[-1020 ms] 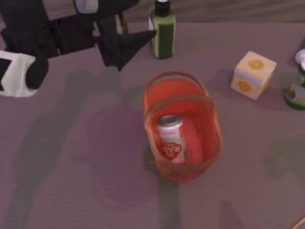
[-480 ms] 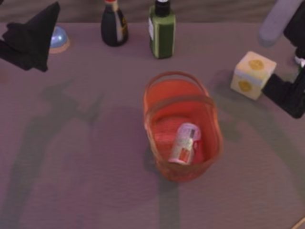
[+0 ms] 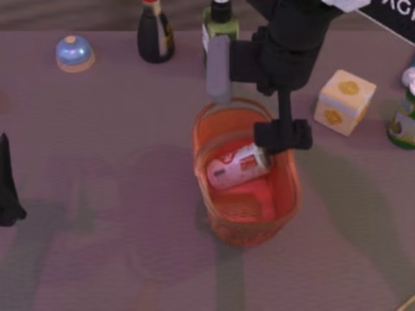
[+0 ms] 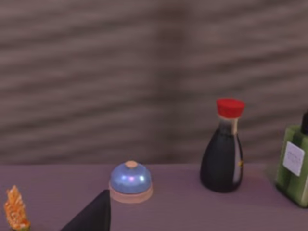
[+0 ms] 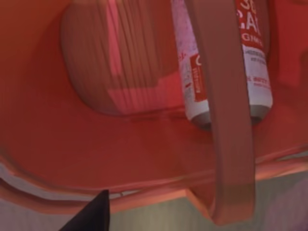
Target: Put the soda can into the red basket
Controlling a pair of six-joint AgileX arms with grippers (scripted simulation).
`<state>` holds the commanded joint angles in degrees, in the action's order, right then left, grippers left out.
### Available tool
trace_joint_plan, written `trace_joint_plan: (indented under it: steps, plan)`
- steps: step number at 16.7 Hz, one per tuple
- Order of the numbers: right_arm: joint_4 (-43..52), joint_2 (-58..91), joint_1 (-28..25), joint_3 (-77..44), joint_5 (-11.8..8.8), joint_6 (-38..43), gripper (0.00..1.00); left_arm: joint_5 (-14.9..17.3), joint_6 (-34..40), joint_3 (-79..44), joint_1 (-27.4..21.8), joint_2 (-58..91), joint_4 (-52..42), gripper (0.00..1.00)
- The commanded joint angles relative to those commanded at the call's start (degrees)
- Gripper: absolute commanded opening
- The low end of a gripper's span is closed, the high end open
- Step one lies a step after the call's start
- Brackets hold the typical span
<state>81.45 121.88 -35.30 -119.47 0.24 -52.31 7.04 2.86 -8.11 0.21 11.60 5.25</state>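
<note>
The soda can [image 3: 237,168] lies on its side inside the red basket [image 3: 217,207], its length running across the basket floor, one end toward the rim on the counter's right. The basket sits near the middle of the counter [image 3: 117,220]. In the right wrist view the can [image 5: 255,77] shows through the arched handle [image 5: 226,120], which crosses in front of it.

The right gripper [image 3: 283,136] hangs over the basket's right rim, right by the can's end and where the handle meets the rim. Its dark block hides the fingers, so I cannot tell whether they are spread or pressed together, nor whether they touch the handle. The right arm reaches in from the far right corner and covers most of the green bottle [image 3: 220,29] at the back.

The left gripper [image 3: 8,184] is parked at the counter's left edge, well apart from the basket; only a dark tip shows, and I cannot tell its state.

Along the back stand a blue bell [image 3: 74,52] and a dark soy-sauce bottle [image 3: 155,35] with a red cap. To the right of the basket sits a cream cube [image 3: 344,102] with yellow markings, and a green-labelled container [image 3: 403,120] is cut off at the right edge.
</note>
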Motion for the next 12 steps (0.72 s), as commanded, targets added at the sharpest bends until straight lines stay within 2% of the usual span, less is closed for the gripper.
trace_joint_plan:
  steps: [3,5,12]
  plan:
    - [5.2,7.7,-2.5,-8.6,0.2,-3.7,1.00,-5.0,-1.9,5.8,0.7,-8.5,-3.8,1.00]
    - [6.9,9.9,-3.3,-11.3,0.4,-5.0,1.00,-6.7,-2.7,7.8,0.9,-11.2,-5.0,1.00]
    - [6.3,10.0,-3.3,-10.7,0.4,-5.2,1.00,-7.0,-2.9,8.1,0.9,-11.6,-5.2,1.00]
